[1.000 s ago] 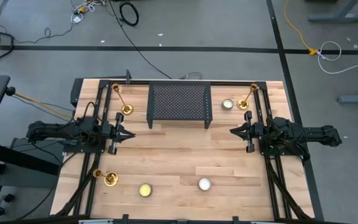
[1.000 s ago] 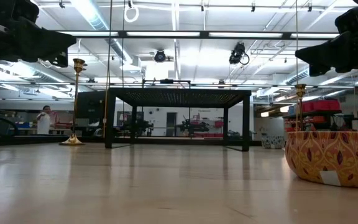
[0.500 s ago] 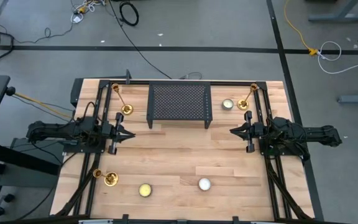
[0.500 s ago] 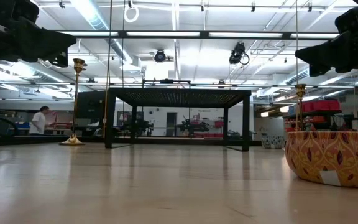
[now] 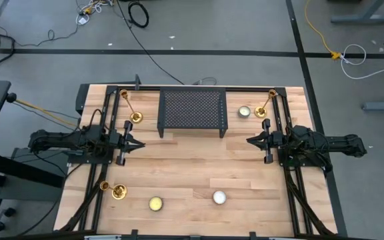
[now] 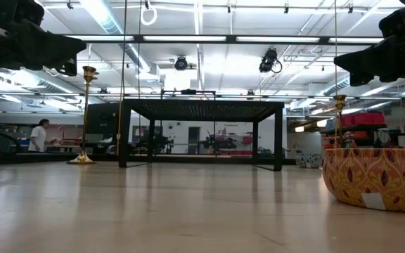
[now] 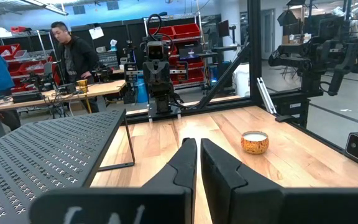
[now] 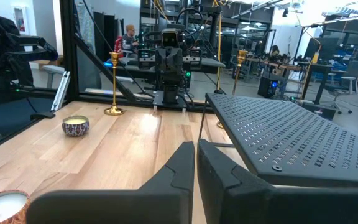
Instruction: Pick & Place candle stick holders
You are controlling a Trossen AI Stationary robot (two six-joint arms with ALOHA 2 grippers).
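Note:
Three brass candle stick holders stand upright on their round bases. One [image 5: 131,109] is at the far left beside the black mesh rack [image 5: 192,110], one [image 5: 265,105] is at the far right, and one [image 5: 112,190] is at the near left. My left gripper [image 5: 142,143] hovers shut at mid-left and points level toward the right. My right gripper [image 5: 249,140] hovers shut at mid-right and faces it. The shut fingers show in the left wrist view [image 7: 197,152] and the right wrist view [image 8: 194,155]. The near-left holder [image 8: 113,87] shows across the table from my right gripper.
The rack stands on its legs at the far middle. A candle tin [image 5: 245,111] sits by the far-right holder. A yellow candle [image 5: 155,204] and a white candle [image 5: 219,197] sit near the front edge. Bare wood [image 5: 192,163] lies between the grippers. People move in the room behind.

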